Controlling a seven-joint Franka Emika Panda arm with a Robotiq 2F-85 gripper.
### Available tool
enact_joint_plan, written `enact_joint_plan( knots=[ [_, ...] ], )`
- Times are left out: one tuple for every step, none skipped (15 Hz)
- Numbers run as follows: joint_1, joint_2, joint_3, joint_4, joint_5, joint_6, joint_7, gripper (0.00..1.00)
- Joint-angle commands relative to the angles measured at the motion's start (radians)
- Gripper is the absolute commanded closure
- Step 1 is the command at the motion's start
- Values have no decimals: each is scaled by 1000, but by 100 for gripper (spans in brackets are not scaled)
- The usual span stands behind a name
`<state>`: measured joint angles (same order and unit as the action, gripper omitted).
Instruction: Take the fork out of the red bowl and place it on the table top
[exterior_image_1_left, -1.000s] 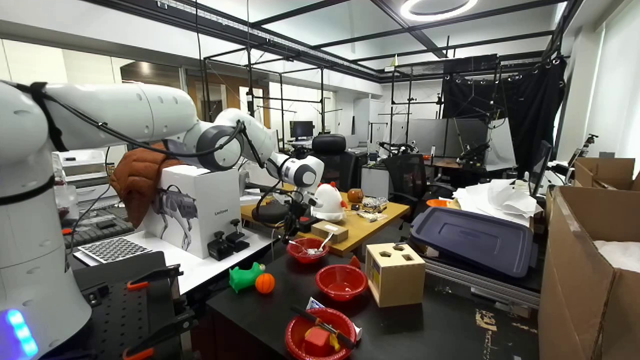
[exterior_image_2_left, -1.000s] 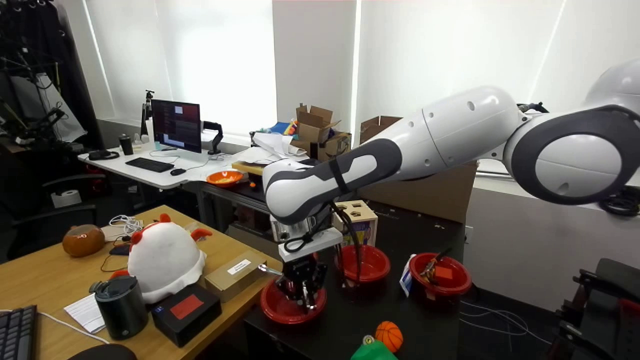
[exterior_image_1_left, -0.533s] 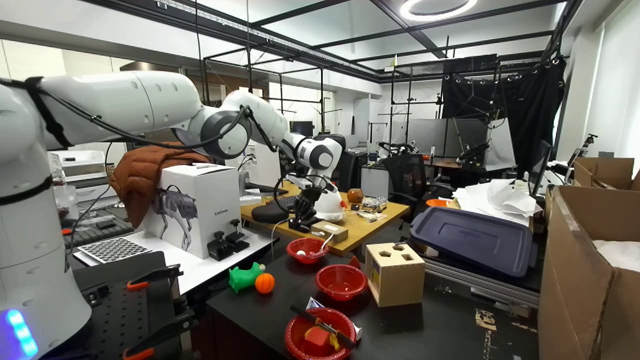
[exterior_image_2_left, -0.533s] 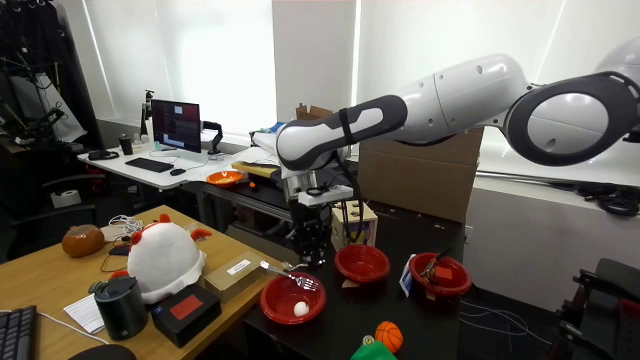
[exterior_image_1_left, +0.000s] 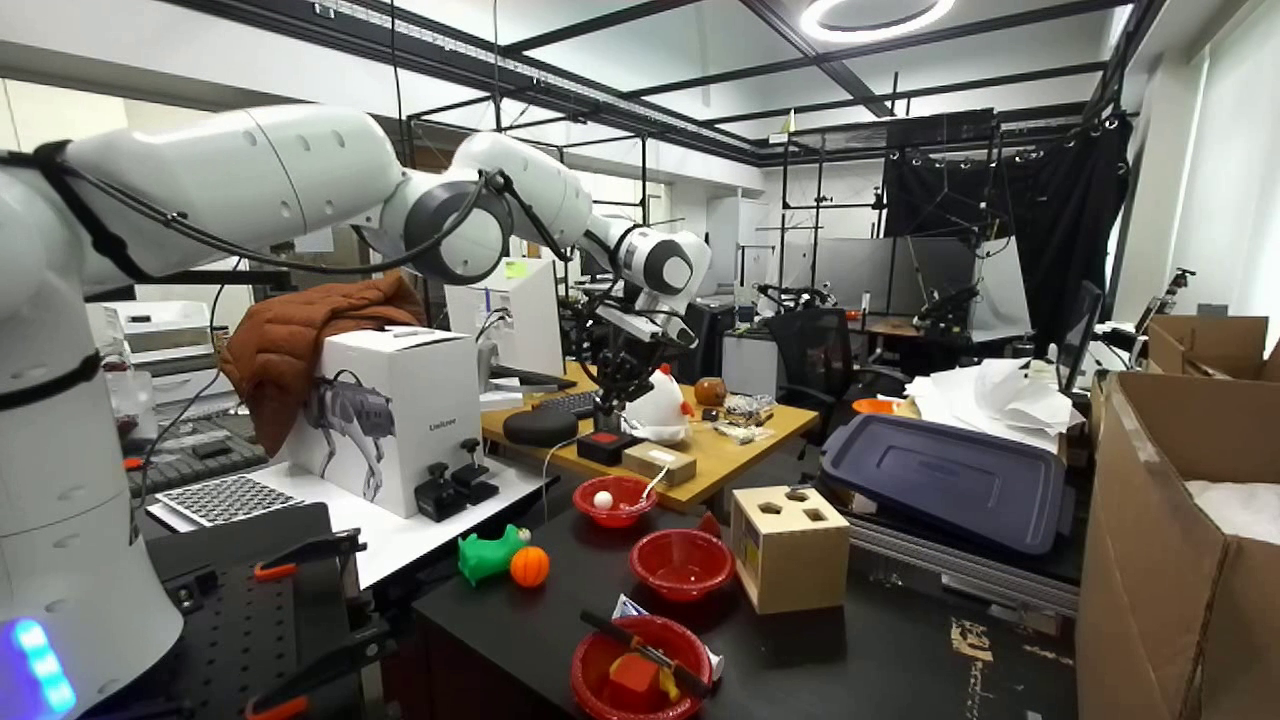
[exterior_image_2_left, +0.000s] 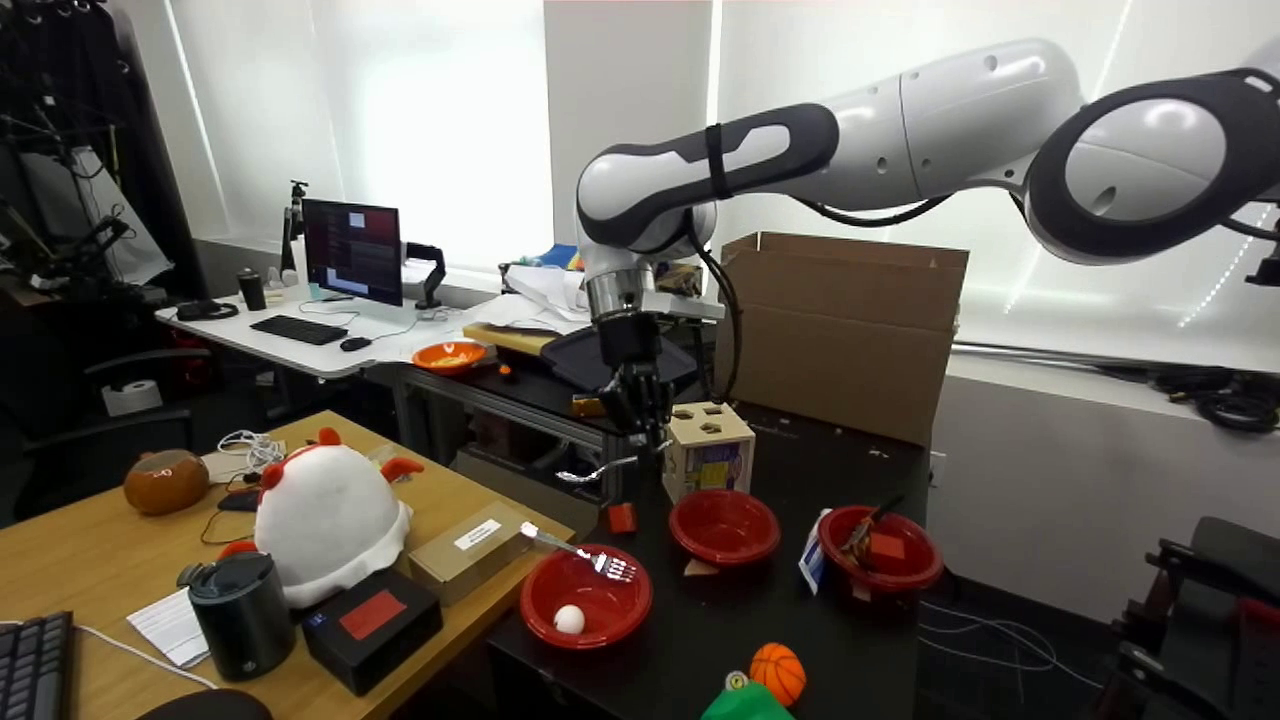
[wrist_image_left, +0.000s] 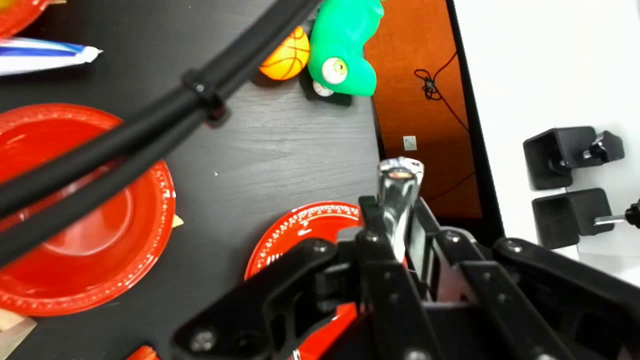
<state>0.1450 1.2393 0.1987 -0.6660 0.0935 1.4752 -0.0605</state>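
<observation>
Transfer step, apparently: gripper (wrist_image_left: 397, 207), right of wrist-view centre, grasps a fork (wrist_image_left: 399, 182); next move calls for lowering onto table top (wrist_image_left: 250, 150).

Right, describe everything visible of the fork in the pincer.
The fork is shiny and silvery, metal by its look. The pincer is shut on its handle, whose blunt end shows in the wrist view. Its other end juts out sideways; the tines are too small to count. It hangs in the air, clear of the table top.
</observation>
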Motion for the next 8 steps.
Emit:
enact_joint_plan(
  knots=[
    [-32,-101,-13,-126,-40,-51,-96,96],
    [-38,-117,-15,-155,-49,-62,-117,96],
    [-44,-137,-18,-188,-62,-70,-133,96],
    [-53,-160,-16,-230,-71,-73,-158,96],
    [-61,-189,-15,-281,-81,-67,-185,96],
    [-69,-214,-12,-326,-88,-59,-214,96],
    [-73,-235,-11,-366,-99,-44,-239,96],
    [-75,-255,-15,-405,-108,-13,-241,96]
  ],
)
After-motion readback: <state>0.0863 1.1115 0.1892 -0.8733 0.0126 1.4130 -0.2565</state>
